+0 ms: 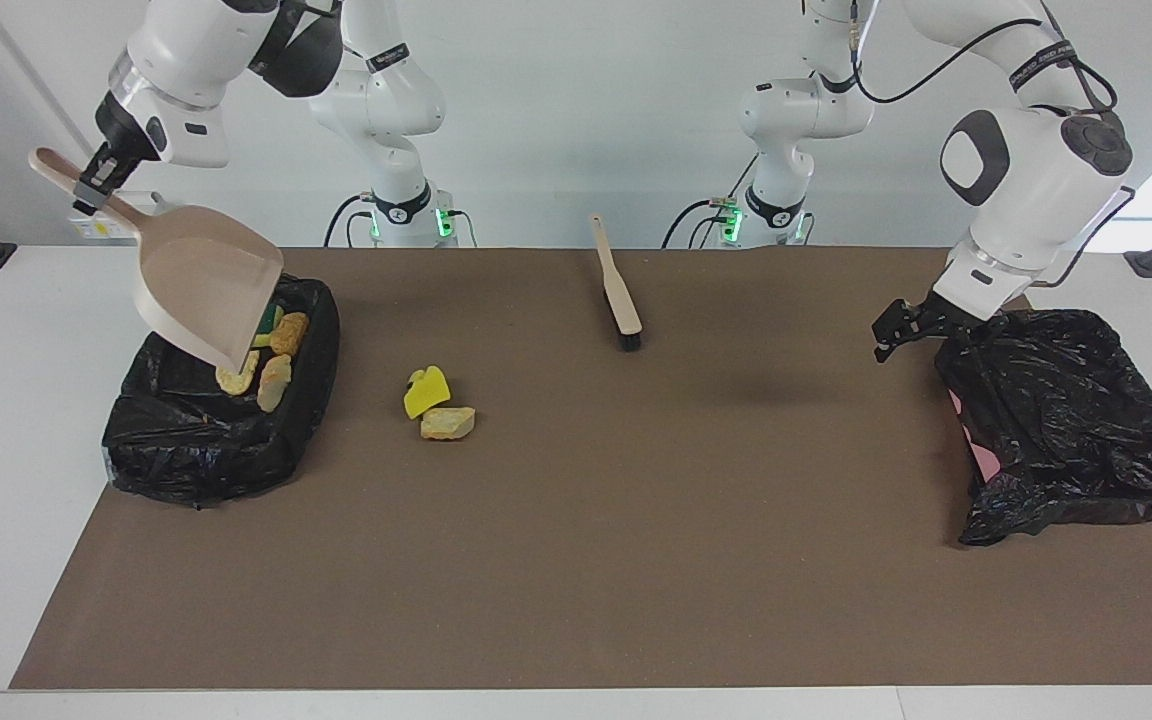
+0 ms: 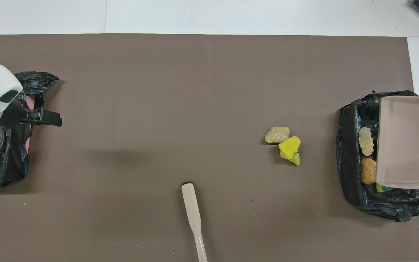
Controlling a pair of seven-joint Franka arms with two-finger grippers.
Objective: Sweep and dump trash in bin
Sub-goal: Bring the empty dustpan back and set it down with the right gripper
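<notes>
Two scraps of trash, a yellow sponge piece (image 1: 426, 391) and a tan lump (image 1: 448, 423), lie touching on the counter (image 1: 576, 560), well apart from both tools. The right tool (image 1: 96, 185) is clamped on the handle of a beige dustpan (image 1: 201, 280), tilted mouth-down over a black-lined bin (image 1: 216, 440) where more trash (image 1: 276, 360) lies. The left tool (image 1: 891, 330) hangs beside a second black-bagged bin (image 1: 1066, 420); its finger spread cannot be told. A brush (image 1: 618, 290) lies between the two tools.

Trash (image 1: 439, 405) on mat, bin (image 1: 226, 410) (part-filled)
</notes>
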